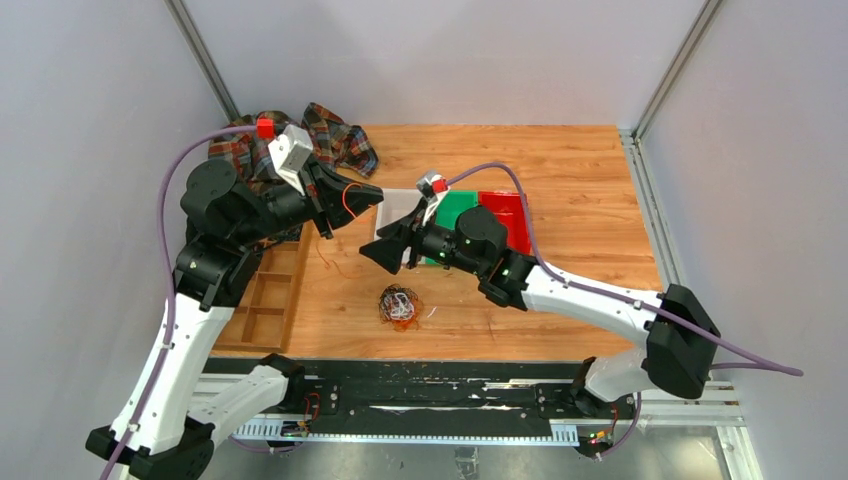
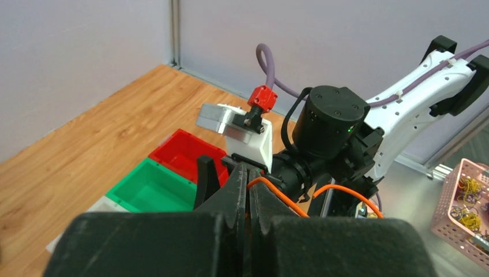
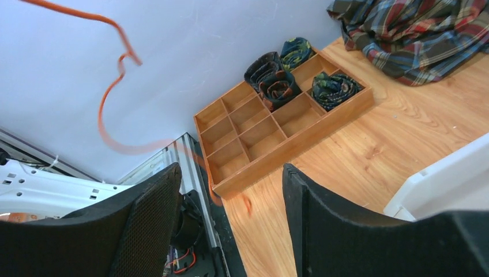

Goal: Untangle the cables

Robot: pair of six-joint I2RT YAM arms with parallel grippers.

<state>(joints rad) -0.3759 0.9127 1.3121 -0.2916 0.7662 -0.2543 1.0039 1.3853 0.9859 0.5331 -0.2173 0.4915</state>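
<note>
L jaws pinched shut on one orange cable (image 2: 275,192), upper left-centre in top view; cable loops off the tips & trails down twd the table (image 1: 560,170). R jaws spread wide, gripping nothing, just below & right of L jaws. Rest of the cables (image 1: 400,305): tangled black/orange/white clump lying on the table, lower centre of top view, below both jaws. Green bin (image 1: 455,208) & red bin (image 1: 503,208) sit behind R arm.

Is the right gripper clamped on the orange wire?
No: the right gripper has its fingers wide apart, gripping nothing, while the orange wire is pinched in the shut left gripper.
</note>
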